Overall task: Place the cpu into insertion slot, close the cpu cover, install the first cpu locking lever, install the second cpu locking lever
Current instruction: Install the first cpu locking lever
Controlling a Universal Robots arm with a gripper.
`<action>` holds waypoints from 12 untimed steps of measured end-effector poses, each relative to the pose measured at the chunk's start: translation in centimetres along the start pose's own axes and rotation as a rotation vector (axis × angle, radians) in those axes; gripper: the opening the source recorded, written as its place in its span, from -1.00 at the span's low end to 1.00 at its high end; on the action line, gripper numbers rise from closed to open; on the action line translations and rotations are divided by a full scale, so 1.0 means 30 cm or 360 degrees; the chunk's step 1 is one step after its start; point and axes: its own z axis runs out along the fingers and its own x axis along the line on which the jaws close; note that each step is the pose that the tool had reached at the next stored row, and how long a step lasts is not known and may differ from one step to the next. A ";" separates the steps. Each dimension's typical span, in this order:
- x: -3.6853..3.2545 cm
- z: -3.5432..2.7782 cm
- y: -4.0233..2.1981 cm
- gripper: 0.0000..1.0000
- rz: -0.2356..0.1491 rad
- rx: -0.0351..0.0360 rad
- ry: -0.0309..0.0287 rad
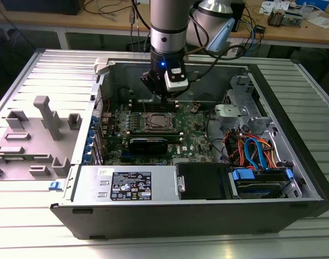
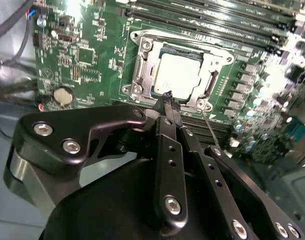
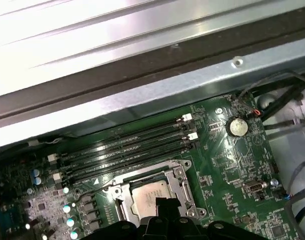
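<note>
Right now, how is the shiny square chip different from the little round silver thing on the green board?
The cpu is square; the coin battery is round. The cpu is bigger than the coin battery. The cpu sits framed by the cpu cover, while the coin battery sits alone near the edge of the green board. Both are flat, silvery and on that board.

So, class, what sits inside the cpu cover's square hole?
The cpu, its silver top showing through the cpu cover. The insertion slot beneath is hidden, and the fingers overlap one edge.
</note>
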 end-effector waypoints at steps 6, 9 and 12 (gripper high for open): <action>0.000 0.000 0.000 -0.79 -0.0190 -0.0002 0.00060; 0.000 0.001 0.000 -0.79 -0.0291 -0.0004 0.00092; 0.000 0.001 0.000 -0.79 -0.0380 -0.0006 0.00121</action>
